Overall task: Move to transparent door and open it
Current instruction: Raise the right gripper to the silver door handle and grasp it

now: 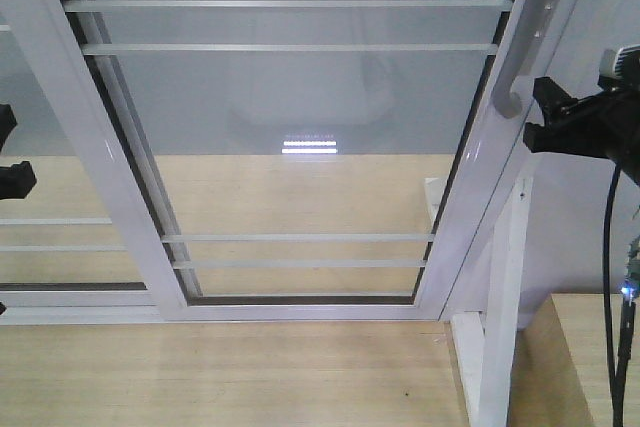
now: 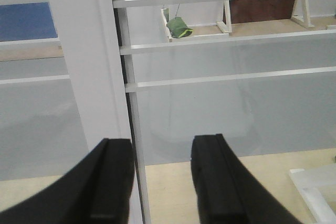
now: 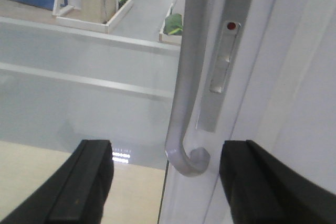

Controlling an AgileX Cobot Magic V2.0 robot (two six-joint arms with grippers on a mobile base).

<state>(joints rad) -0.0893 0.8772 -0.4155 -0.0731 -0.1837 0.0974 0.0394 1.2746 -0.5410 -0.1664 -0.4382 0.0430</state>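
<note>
I am right up at the glass door (image 1: 300, 147). It fills most of the front view, with thin white bars across the glass and a white frame around it. So the driving part looks done to me. The opening part is not done yet. I see no open gap along the right edge of the door, so I think it is shut.

The handle (image 3: 182, 77) is a curved silver bar on the right edge of the door. The lock plate (image 3: 223, 61) sits just beside it. A small red dot shows at the top of the lock plate. I cannot tell if that means locked.

My right hand (image 3: 168, 179) is apart, with one finger on each side of the handle's bottom hook. As far as I can see, the fingers are not touching it. In the front view this hand is just beside the low end of the handle.

My left hand (image 2: 160, 182) is apart too and holds nothing. It points at the left edge of the door, near the other glass panel (image 1: 50, 267).

What is left, I think, is to close my right hand on the handle and then slide the door to the left.
</note>
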